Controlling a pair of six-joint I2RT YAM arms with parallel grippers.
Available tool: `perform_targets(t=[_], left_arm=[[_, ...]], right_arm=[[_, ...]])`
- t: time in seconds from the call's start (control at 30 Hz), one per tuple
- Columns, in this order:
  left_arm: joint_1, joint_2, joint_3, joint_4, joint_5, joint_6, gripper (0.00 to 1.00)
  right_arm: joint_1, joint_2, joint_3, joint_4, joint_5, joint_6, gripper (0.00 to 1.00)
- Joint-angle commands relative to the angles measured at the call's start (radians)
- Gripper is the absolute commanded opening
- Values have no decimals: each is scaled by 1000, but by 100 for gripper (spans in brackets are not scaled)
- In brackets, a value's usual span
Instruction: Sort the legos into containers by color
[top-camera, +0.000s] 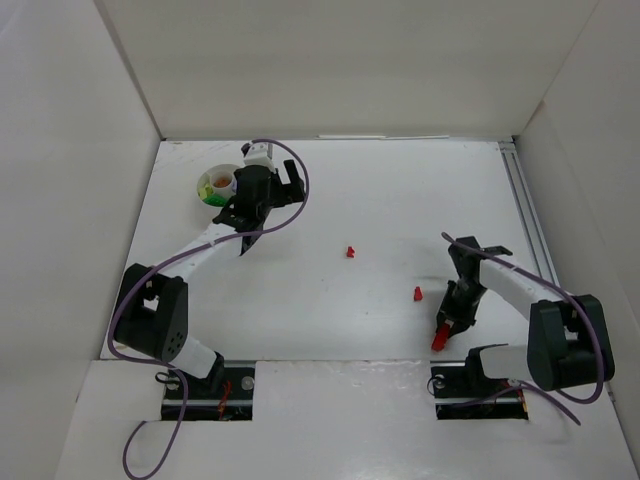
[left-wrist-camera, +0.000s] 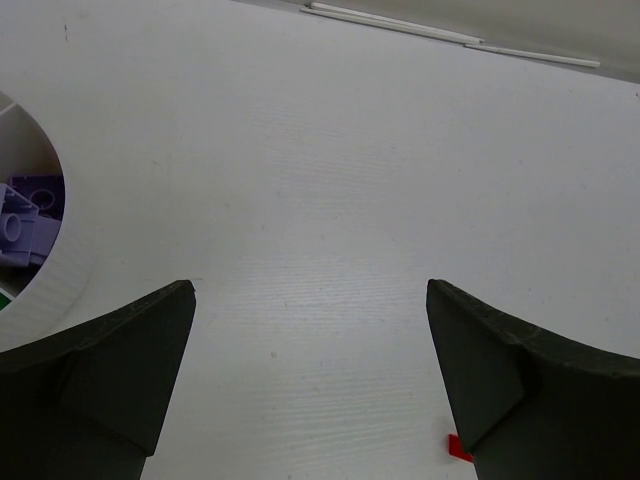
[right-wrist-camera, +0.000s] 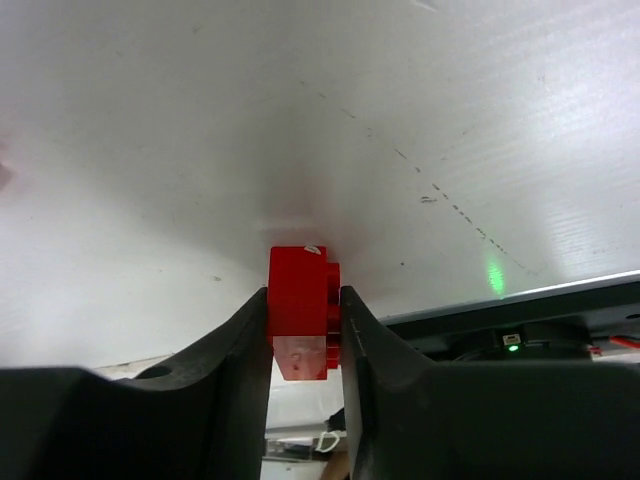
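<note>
1. Grip status: the right jaws pinch a red brick (right-wrist-camera: 303, 305) across its narrow width. Its long axis runs along the fingers, and it hangs low over the counter (top-camera: 330, 330) close to the right arm (top-camera: 510, 280) base.
2. The left jaws are spread wide and hold nothing. They hover just beside the dish (top-camera: 212, 187).
3. Governing relation: the dish sits at the far left of the counter, well apart from the held brick and diagonally up-left of it. The left arm (top-camera: 190, 260) is far nearer the dish, but the right arm has the load. I judge a long cross-counter carry or a handover is needed.
4. Two loose red bricks lie between them, one mid-counter (top-camera: 351, 251) and one near the right jaws (top-camera: 418, 293).
5. Not verified: the left arm covers part of the dish from above. The left wrist view shows only purple bricks (left-wrist-camera: 25, 215) in one compartment. I cannot tell which compartment takes red.
6. A red scrap (left-wrist-camera: 458, 447) in that view is cut off by a finger.
</note>
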Motion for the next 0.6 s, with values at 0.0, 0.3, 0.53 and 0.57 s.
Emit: perform_targets(t=[0.0,0.3,0.53,0.57], left_arm=[[3,-28,-5,28,23,3,100],[23,-7,4,37,147,13,100],[43,-45,-33,120,423,49,100],[43,-45,-45,137,493,58,100]], right_arm=[[21,-5,34,36,63,-1,31],[150,-26,216,158,143,-202,6],[190,-162,312,528,22,-381,6],[175,-176,295,616,-20,-382,6]])
